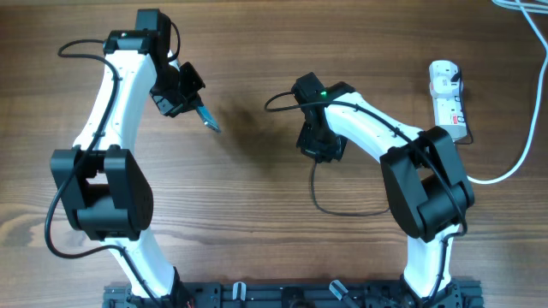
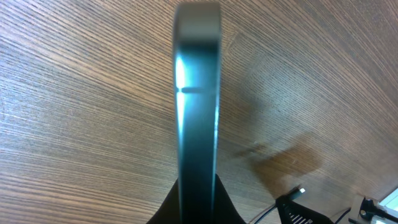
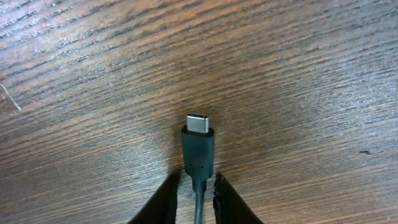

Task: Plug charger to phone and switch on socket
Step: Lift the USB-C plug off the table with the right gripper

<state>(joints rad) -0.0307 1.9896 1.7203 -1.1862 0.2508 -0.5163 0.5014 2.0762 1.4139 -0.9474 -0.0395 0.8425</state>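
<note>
Left tool (image 1: pixel 185 96) is pressed tight on the phone (image 1: pixel 208 119), out at ten o'clock from the middle of the overhead view, its slim teal edge facing the wrist camera. Right tool (image 3: pixel 196 188), near the centre, is held part open around the charger (image 3: pixel 198 149) just behind its plug, metal tip pointing to twelve o'clock over the bare wooden surface (image 1: pixel 257 51). The black cable loops off toward six. The socket (image 1: pixel 449 101) lies at two o'clock, well apart from both tools.
</note>
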